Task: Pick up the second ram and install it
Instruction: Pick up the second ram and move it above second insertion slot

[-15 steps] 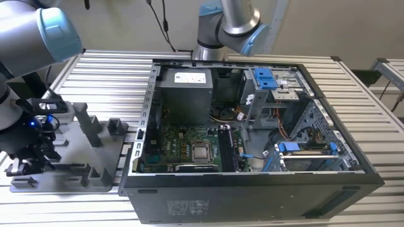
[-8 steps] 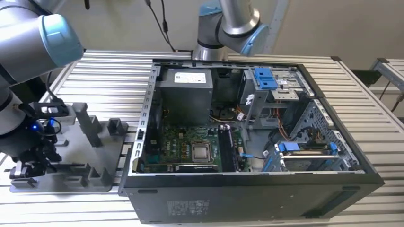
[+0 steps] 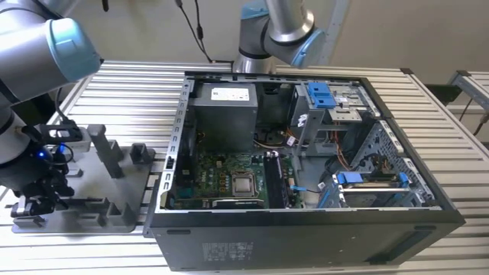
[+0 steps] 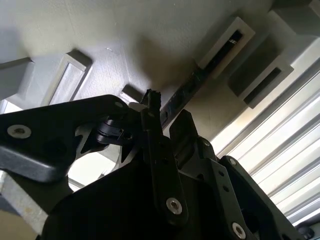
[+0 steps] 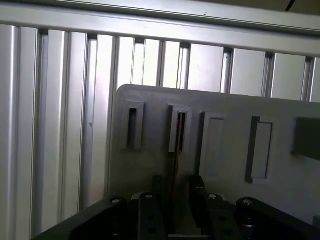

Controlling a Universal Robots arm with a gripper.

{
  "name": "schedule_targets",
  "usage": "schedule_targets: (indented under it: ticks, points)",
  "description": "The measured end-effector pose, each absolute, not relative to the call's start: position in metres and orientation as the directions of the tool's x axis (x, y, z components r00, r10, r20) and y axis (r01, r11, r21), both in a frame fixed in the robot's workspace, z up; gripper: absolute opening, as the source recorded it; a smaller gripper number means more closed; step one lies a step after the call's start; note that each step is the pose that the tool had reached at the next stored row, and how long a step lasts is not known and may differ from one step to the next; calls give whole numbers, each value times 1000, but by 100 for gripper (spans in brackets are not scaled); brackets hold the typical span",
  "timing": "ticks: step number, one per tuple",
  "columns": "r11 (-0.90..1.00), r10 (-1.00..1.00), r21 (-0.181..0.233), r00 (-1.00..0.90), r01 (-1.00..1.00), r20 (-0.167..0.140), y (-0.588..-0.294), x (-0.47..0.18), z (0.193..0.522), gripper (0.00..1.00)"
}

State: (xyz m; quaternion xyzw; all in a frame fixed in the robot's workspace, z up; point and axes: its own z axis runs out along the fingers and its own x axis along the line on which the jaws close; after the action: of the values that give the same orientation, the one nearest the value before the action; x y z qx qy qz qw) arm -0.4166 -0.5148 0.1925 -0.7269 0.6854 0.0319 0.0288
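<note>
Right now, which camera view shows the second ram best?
The second wrist view: the second ram shows its long dark face, running from a slot in the tray to the end effector. The first wrist view gives it edge-on, a thin line. In the exterior view it is too small to tell.

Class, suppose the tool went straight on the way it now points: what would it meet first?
Probably the second ram, standing in the grey holder tray straight ahead of the tool; depth is unclear.
</note>
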Motion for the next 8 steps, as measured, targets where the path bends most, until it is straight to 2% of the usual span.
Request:
schedule_targets:
  ticks: [8]
  points:
    - [-62, -995, -3, 62, -998, -80, -515, -417, 194, 36]
